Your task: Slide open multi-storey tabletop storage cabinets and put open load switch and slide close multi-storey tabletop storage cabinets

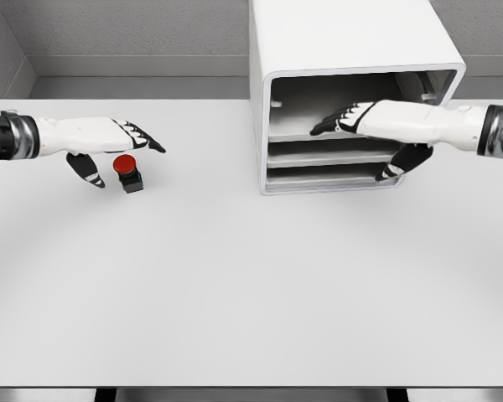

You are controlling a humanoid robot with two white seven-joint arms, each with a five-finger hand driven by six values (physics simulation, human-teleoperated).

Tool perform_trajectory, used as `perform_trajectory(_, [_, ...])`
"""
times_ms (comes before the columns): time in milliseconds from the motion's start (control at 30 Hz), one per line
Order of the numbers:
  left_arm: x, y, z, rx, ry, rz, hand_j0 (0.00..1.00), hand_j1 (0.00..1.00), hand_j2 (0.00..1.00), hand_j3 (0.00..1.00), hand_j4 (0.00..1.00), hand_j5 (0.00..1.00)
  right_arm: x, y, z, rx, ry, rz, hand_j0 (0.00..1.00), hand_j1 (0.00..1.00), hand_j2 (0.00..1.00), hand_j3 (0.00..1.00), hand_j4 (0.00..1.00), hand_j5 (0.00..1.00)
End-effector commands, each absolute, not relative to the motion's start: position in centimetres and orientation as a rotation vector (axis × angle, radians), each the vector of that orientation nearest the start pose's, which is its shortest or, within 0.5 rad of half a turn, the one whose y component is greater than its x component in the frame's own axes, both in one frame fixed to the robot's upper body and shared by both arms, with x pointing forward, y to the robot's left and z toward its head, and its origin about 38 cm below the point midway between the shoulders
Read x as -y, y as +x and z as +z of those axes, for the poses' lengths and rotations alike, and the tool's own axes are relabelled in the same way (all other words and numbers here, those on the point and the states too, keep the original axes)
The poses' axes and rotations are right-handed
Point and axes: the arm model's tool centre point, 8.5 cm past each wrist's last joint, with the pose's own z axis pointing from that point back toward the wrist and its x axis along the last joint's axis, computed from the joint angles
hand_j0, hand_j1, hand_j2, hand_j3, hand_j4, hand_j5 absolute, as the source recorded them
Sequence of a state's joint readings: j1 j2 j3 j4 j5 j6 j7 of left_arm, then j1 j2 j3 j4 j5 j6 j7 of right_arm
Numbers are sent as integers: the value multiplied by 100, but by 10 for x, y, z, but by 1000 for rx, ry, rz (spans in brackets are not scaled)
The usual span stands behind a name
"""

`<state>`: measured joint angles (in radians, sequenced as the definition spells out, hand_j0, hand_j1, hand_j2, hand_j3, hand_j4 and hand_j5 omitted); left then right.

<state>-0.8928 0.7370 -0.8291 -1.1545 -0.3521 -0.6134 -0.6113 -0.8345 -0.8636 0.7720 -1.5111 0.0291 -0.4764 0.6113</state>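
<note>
Cabinet (352,50) white, multi-storey, at far edge of bench (235,285), right of middle — front open, shelves visible inside. Right hand (377,134) across open front, fingers spread, fingertips (323,128) at upper shelf level, thumb hanging low by bottom shelf; holds nothing. Load switch (128,172) — red button on black base — stands upright near far left corner, well apart from cabinet. Left hand (109,146) just over switch, fingers extended above it, thumb down at its left side; not clamped.
</note>
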Motion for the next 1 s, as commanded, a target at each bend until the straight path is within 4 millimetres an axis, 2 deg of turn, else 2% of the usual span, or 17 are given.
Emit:
perform_trajectory(0, [-306, 489, 211, 1215, 354, -2112, 100, 100, 100, 100, 100, 100, 272, 446, 267, 1474, -226, 1997, 100, 100, 100, 100, 100, 100])
perform_trajectory(133, [-302, 493, 203, 1211, 338, -2095, 100, 100, 100, 100, 100, 100, 270, 456, 262, 1432, -250, 2021, 100, 100, 100, 100, 100, 100])
perform_trajectory(500, [-302, 497, 199, 1188, 349, -2099, 100, 100, 100, 100, 100, 100, 283, 470, 258, 1392, -273, 1971, 100, 100, 100, 100, 100, 100])
perform_trajectory(700, [-302, 497, 197, 1176, 353, -2106, 100, 100, 100, 100, 100, 100, 275, 466, 247, 1366, -241, 2022, 100, 100, 100, 100, 100, 100])
perform_trajectory(967, [-302, 498, 190, 1159, 349, -2107, 100, 100, 100, 100, 100, 100, 263, 452, 257, 1451, -202, 2147, 100, 100, 100, 100, 100, 100])
